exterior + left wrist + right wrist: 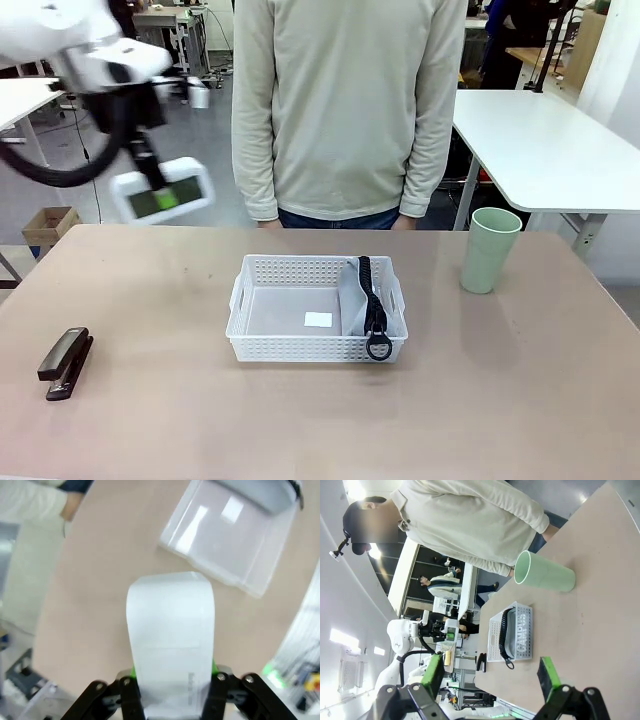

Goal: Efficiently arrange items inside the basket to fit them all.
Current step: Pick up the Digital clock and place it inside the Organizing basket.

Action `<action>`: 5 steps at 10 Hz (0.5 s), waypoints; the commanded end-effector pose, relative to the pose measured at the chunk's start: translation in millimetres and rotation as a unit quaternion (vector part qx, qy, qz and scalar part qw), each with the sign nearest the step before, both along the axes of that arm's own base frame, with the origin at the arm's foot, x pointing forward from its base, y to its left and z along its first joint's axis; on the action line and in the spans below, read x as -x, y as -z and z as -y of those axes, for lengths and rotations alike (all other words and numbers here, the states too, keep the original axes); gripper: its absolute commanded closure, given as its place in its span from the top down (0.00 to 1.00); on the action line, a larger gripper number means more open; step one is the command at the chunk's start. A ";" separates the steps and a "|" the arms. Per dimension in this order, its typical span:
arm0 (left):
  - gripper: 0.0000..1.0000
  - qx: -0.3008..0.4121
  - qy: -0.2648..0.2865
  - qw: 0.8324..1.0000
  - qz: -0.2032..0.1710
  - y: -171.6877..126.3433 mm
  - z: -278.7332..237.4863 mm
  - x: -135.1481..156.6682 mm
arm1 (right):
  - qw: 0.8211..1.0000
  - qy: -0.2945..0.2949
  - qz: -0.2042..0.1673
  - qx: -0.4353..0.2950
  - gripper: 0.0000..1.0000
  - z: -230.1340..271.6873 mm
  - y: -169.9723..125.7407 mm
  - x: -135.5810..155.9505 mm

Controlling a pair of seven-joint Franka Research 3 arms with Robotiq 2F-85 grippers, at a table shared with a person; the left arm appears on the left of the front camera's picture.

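Note:
My left gripper (160,200) hangs high above the table's far left, shut on the white rounded block (196,184). From the wrist, the block (170,630) sits between the green pads of the left gripper (172,680), with the basket (235,545) below and beyond. The white lattice basket (300,345) stands mid-table. The grey pouch (352,295) with its black strap leans inside against its right wall. A black stapler (65,362) lies front left. The pale green cup (490,250) stands upright at the right. My right gripper (491,677) is open, holding nothing, well away from the cup (545,572) and basket (495,635).
A person (345,105) stands at the table's far edge, arms hanging down. A small white label (318,320) lies on the basket floor. Another white table (550,140) stands behind at the right.

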State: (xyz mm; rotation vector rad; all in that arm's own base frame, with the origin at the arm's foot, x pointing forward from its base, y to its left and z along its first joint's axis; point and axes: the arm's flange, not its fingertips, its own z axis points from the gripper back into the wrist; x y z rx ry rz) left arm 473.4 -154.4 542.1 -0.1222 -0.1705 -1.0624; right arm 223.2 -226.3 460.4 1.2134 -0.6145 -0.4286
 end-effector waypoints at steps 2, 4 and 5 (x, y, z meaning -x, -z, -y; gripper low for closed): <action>0.50 0.042 -0.018 0.999 -0.009 18.4 104.8 6.5 | 1.000 0.000 0.019 0.001 1.00 1.3 -1.2 -1.9; 0.50 0.045 -0.008 0.999 -0.024 44.3 165.1 3.9 | 1.000 0.000 0.019 0.001 1.00 1.3 -1.2 -1.9; 0.50 0.045 -0.035 0.998 -0.017 55.3 174.1 -4.6 | 1.000 0.000 0.019 0.001 1.00 1.3 -1.2 -1.9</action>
